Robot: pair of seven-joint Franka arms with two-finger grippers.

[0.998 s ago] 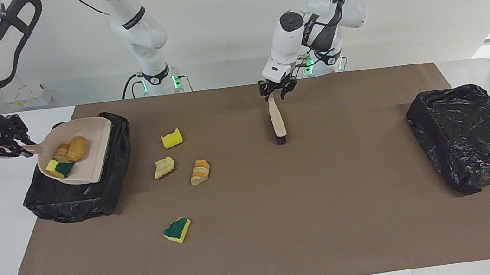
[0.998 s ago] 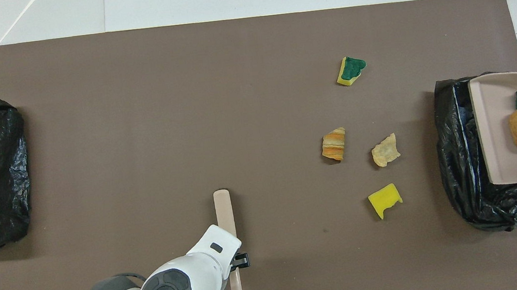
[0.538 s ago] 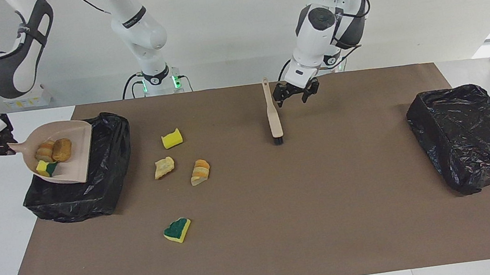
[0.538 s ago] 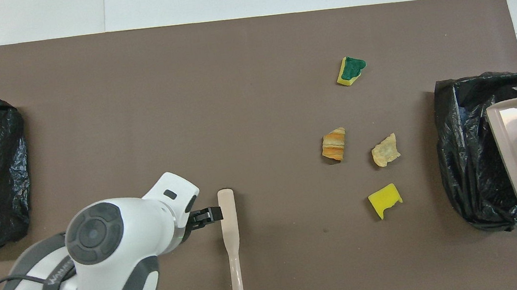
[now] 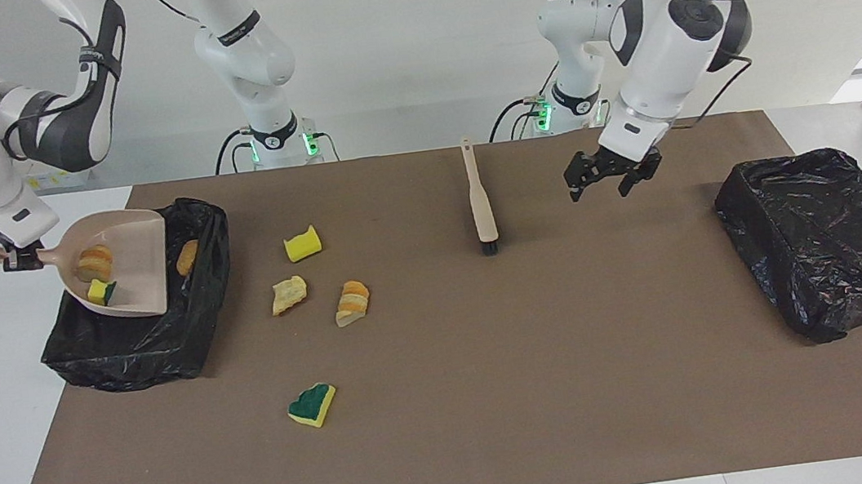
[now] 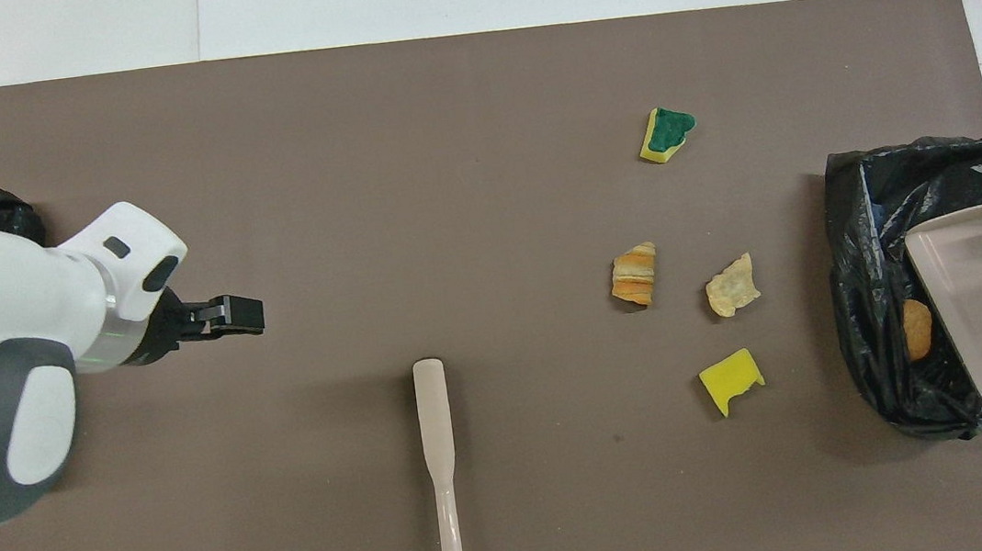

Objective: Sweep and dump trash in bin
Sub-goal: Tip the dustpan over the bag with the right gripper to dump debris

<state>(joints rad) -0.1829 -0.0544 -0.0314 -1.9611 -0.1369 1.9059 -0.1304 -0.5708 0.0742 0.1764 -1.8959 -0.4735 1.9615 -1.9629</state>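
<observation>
Clamping the dustpan (image 5: 123,263) handle, the right gripper (image 5: 20,259) tipped it over the bin (image 5: 163,340). Yellow sponge and tan bread scraps (image 5: 322,288) lay ragged. Left gripper (image 5: 611,179) hung open, empty.

- Right claw (image 5: 10,259) grips the dustpan (image 5: 123,267) handle, tilted over the bin (image 5: 155,341), frame's left.
- Left claw (image 5: 609,176) hangs open, upper right.
- Brush (image 5: 480,201) lies upper centre.

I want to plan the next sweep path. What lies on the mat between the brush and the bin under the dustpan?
Between the brush and the bin lie a yellow sponge chunk and two bread pieces, clearest in the facing view.
</observation>
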